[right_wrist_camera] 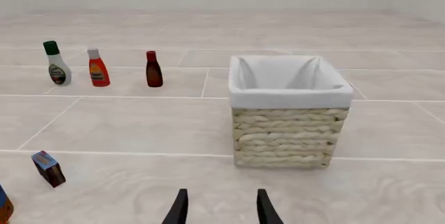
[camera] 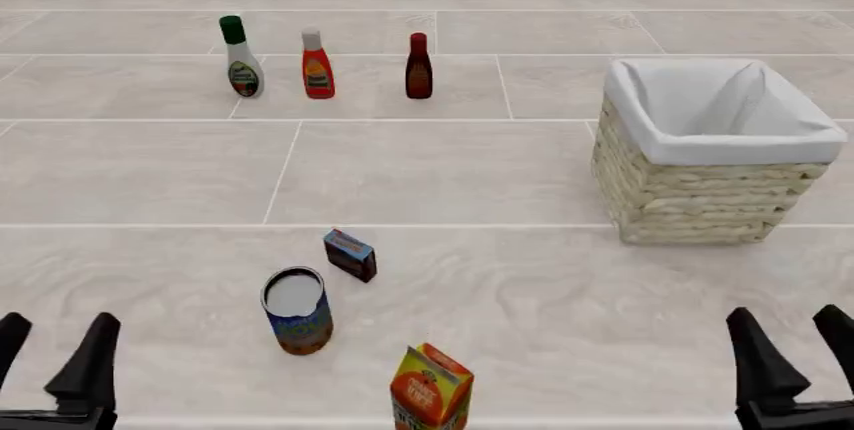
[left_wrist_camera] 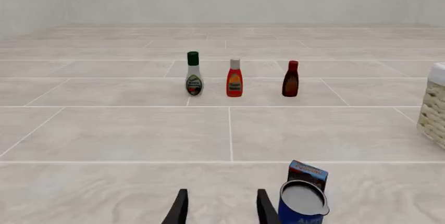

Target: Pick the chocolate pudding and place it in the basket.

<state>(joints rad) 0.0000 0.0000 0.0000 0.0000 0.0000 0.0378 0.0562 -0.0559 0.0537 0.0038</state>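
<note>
From my front camera the chocolate pudding (camera: 350, 254) stands on the table (camera: 441, 170) just short of centre, tilted, touching nothing, with the blue can (camera: 296, 309) just beside it at 7 o'clock. The basket (camera: 707, 153) sits well apart at about 2 o'clock from the pudding. My left gripper (camera: 51, 355) and right gripper (camera: 790, 355) both hang released, holding nothing.

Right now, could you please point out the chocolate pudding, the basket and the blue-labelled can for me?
chocolate pudding (camera: 350, 253): front view, on its blue and orange-red top face.
basket (camera: 694, 200): front view, on its woven front wall.
blue-labelled can (camera: 296, 295): front view, on its pale top.
</note>
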